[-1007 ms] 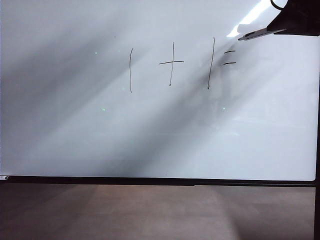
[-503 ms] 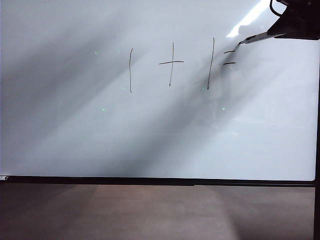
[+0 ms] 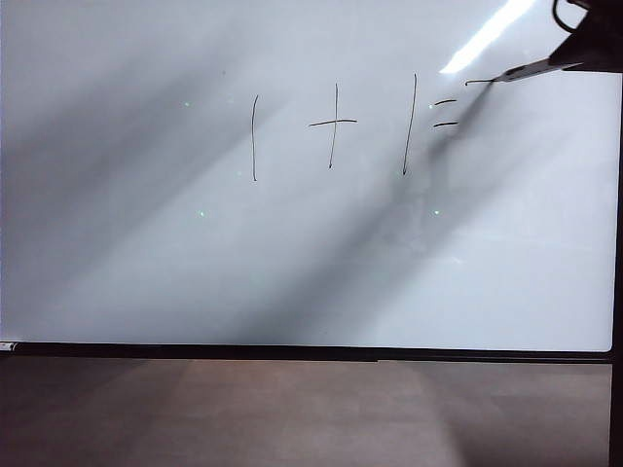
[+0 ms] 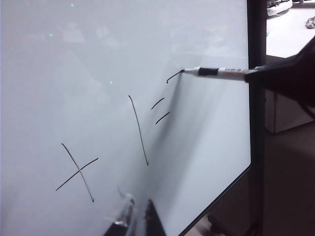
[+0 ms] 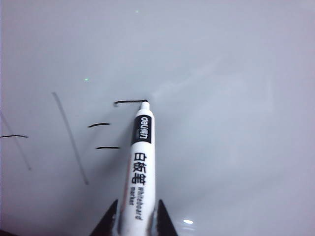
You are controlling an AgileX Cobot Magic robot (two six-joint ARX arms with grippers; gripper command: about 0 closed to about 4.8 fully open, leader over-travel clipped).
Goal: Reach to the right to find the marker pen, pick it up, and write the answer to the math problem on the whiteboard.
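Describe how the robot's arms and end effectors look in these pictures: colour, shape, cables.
The right end effector has two black, pointed, wedge-like fingers; in the exterior view it is a dark tapering mass with a black cable looping above. The left end effector shows one black pointed fingertip and one paler, blurred tip.

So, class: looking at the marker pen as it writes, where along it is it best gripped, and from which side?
Grip the marker pen on its white barrel, behind the black band, coming from the tail end. That leaves its tip free against the whiteboard, as the right tool does now. The left tool stays clear.
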